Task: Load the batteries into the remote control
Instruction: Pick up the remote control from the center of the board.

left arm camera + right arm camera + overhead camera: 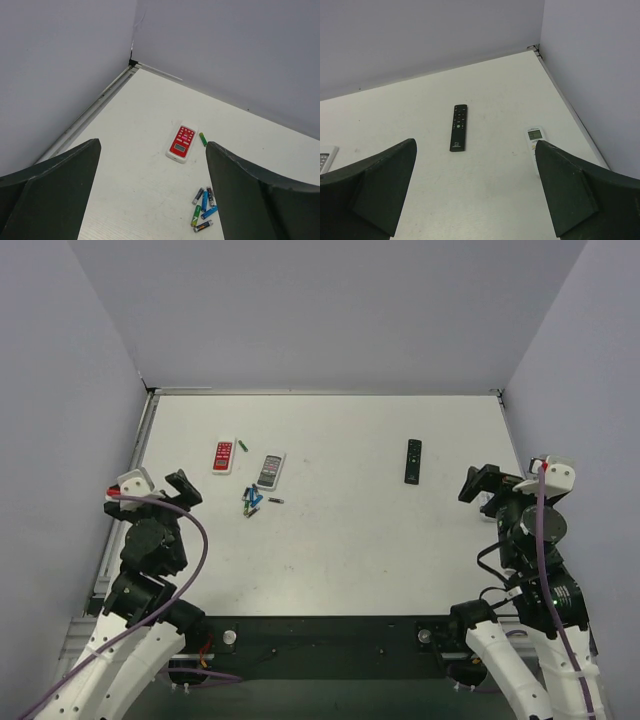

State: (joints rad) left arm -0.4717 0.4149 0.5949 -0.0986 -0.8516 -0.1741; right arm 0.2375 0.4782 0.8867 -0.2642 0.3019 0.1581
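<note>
The remote control [223, 456], small and white with a red button face up, lies at the back left of the table; it also shows in the left wrist view [182, 143]. A cluster of blue, green and dark grey batteries [251, 502] lies just in front of it [204, 207]. One green battery [243, 444] lies apart beside the remote [203, 139]. My left gripper [183, 487] is open and empty, held left of the batteries [152, 150]. My right gripper [480, 483] is open and empty at the far right [475, 145].
A white remote with a grey face [271, 470] lies right of the red one. A slim black remote [412, 460] lies right of centre [459, 127]. Another white remote with a display [536, 137] lies by the right wall. Walls enclose the table on three sides.
</note>
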